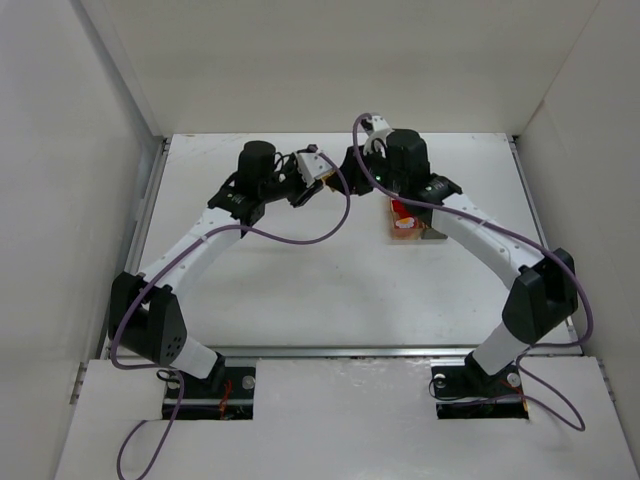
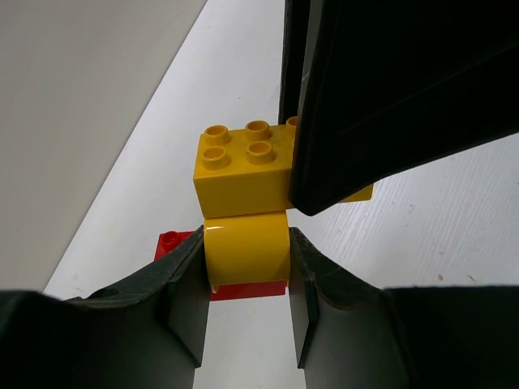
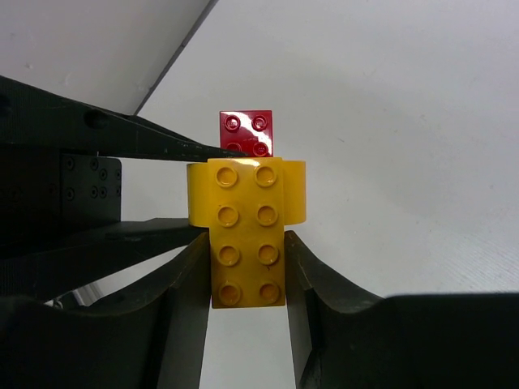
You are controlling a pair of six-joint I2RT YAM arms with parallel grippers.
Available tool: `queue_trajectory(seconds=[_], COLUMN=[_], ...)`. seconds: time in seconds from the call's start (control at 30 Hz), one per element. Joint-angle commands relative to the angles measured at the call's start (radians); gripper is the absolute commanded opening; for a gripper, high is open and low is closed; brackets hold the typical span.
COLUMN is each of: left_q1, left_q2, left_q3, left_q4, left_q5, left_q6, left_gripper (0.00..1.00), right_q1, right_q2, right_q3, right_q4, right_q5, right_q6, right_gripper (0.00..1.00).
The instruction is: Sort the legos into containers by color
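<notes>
Two yellow legos are joined and held above the table. The long studded yellow lego point(image 3: 247, 243) sits between the fingers of my right gripper point(image 3: 246, 263), which is shut on it. The rounded yellow lego point(image 2: 246, 251) attached to it is clamped by my left gripper point(image 2: 246, 271), also shut. Beneath them a red lego point(image 3: 246, 132) is joined to them. In the top view both grippers meet at the back middle, left point(image 1: 303, 190) and right point(image 1: 352, 172), and the legos they hold are hidden. The containers stand just right of them, amber point(image 1: 405, 236) and grey point(image 1: 434, 237).
Something red point(image 1: 400, 212) lies inside the amber container. White walls point(image 1: 100, 150) enclose the table on the left, back and right. The right arm's forearm point(image 1: 480, 235) passes right beside the containers.
</notes>
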Motion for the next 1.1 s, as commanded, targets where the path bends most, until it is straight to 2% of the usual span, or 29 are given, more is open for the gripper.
queue_trajectory(seconds=[0.0, 0.1, 0.33, 0.53, 0.7, 0.87, 0.93, 0.97, 1.07], left_q1=[-0.005, -0.005, -0.005, -0.005, -0.005, -0.005, -0.005, -0.005, -0.005], left_q2=[-0.01, -0.01, -0.019, -0.019, -0.019, -0.019, -0.019, -0.019, -0.019], left_q3=[0.031, 0.011, -0.007, -0.007, -0.007, -0.007, -0.007, -0.007, -0.007], left_q4=[-0.042, -0.082, -0.102, -0.093, -0.084, -0.075, -0.075, -0.075, -0.075], left_q5=[0.021, 0.021, 0.021, 0.021, 0.021, 0.021, 0.021, 0.021, 0.021], left_q6=[-0.01, -0.01, -0.01, -0.02, -0.029, -0.038, -0.038, -0.038, -0.038], left_gripper=[0.0, 0.0, 0.0, 0.0, 0.0, 0.0, 0.0, 0.0, 0.0], right_q1=[-0.049, -0.105, -0.202, -0.322, -0.384, -0.403, -0.403, -0.403, -0.414], right_q2=[-0.094, -0.125, -0.17, -0.18, -0.09, -0.068, -0.036, -0.019, 0.044], right_q3=[-0.001, -0.021, -0.069, -0.188, -0.21, -0.246, -0.256, -0.256, -0.225], right_q4=[0.068, 0.068, 0.068, 0.0, -0.173, -0.161, -0.161, -0.17, -0.202], right_q5=[0.093, 0.167, 0.167, 0.262, 0.363, 0.445, 0.445, 0.454, 0.483], right_q6=[0.047, 0.048, 0.038, -0.055, -0.147, -0.166, -0.166, -0.166, -0.166], right_gripper=[0.0, 0.0, 0.0, 0.0, 0.0, 0.0, 0.04, 0.1, 0.18])
